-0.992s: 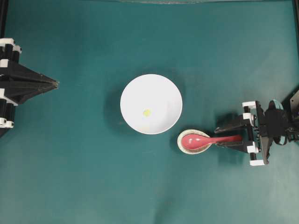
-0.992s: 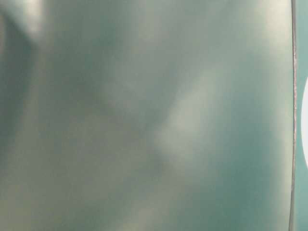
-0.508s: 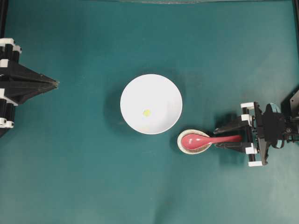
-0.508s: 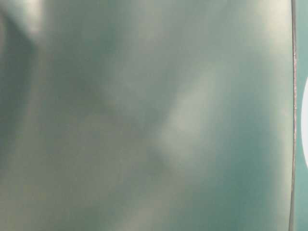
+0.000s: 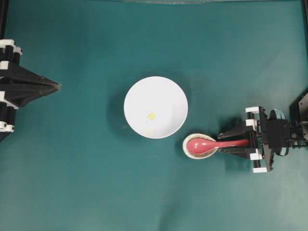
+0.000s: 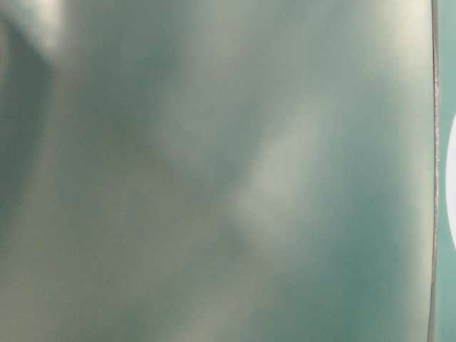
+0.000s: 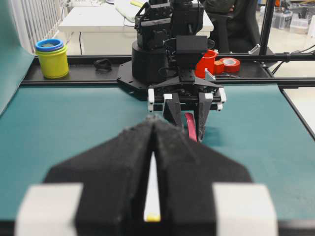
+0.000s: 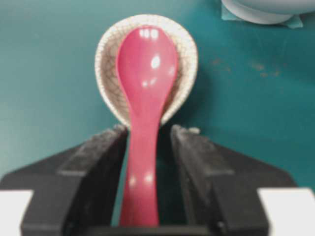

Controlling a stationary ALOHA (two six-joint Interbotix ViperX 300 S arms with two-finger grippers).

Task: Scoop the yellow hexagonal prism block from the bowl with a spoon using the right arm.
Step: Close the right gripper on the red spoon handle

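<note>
worktop (image 5: 86,183): teal, carries everything
left arm (image 5: 19,86): at the left edge, its tool (image 5: 57,86) pinched to a point, holding nothing
right tool (image 5: 230,143): wide, fingers on both sides of the spoon handle, small gaps showing, no grip
bowl (image 5: 166,94): white, mid-worktop
small dish (image 5: 189,153): speckled, just right and near of the bowl
spoon (image 5: 204,144): pink-red, scoop resting in the small dish
yellow block (image 5: 151,116): inside the bowl
</note>
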